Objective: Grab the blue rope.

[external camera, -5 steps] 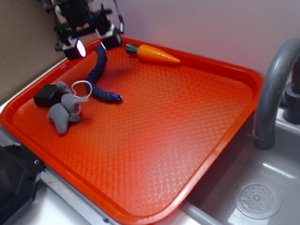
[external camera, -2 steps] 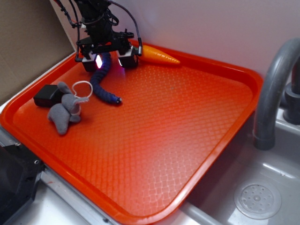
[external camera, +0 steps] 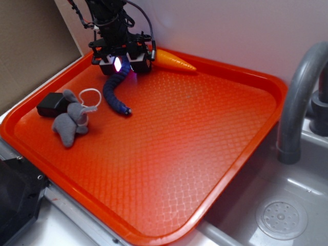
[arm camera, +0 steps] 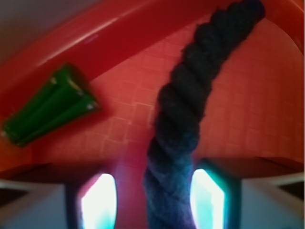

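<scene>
The blue rope (external camera: 110,92) lies curved on the orange tray (external camera: 205,154), its pale tip pointing right near the tray's middle left. My gripper (external camera: 124,64) stands low over the rope's far end, at the tray's back left. In the wrist view the rope (arm camera: 183,109) runs up between the two glowing pads of my gripper (arm camera: 152,202). The right pad (arm camera: 207,200) touches the rope, while a strip of tray shows between the rope and the left pad (arm camera: 97,202). The gripper is open around the rope.
A toy carrot (external camera: 174,60) lies just right of the gripper; its green top (arm camera: 47,112) is close by. A grey plush toy (external camera: 72,120) and a black block (external camera: 48,104) sit left of the rope. A faucet (external camera: 300,97) and sink drain (external camera: 281,218) are at the right.
The gripper has come down and moved right over the rope's far end. Its fingers have drawn closer together around the rope, and the rope's upper part has shifted slightly right.
</scene>
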Controlling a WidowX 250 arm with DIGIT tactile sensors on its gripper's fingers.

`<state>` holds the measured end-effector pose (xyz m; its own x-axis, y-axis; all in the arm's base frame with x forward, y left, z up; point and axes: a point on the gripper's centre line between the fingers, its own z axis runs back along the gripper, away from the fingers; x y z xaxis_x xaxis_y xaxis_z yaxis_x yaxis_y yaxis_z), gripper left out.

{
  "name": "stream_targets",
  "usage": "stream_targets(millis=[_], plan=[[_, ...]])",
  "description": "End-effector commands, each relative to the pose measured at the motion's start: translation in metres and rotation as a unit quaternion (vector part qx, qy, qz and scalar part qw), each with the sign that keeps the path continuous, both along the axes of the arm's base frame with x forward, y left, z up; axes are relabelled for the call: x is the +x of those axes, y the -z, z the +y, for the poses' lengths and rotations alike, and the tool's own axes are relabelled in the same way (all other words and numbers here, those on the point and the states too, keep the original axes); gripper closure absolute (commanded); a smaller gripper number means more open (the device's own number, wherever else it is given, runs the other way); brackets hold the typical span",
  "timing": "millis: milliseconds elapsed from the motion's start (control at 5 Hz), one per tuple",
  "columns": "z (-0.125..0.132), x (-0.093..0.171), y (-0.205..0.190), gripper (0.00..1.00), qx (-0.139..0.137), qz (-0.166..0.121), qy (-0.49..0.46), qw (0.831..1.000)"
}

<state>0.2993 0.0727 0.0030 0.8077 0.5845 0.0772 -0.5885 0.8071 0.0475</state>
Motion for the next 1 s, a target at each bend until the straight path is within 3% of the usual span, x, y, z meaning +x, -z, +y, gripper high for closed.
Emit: stream_targets(millis=[0, 200, 400, 800], plan=[[0.001, -0.029, 0.011, 1.00, -0.007, 0.045, 0.025, 0.999], [-0.006, -0.030, -0.021, 1.00, -0.014, 0.033, 0.030, 0.999], [-0.014, -0.035, -0.072, 1.00, -0.023, 0.039, -0.029, 0.999], [-0.055, -0.067, -0.169, 1.00, -0.063, -0.003, 0.023, 0.998]])
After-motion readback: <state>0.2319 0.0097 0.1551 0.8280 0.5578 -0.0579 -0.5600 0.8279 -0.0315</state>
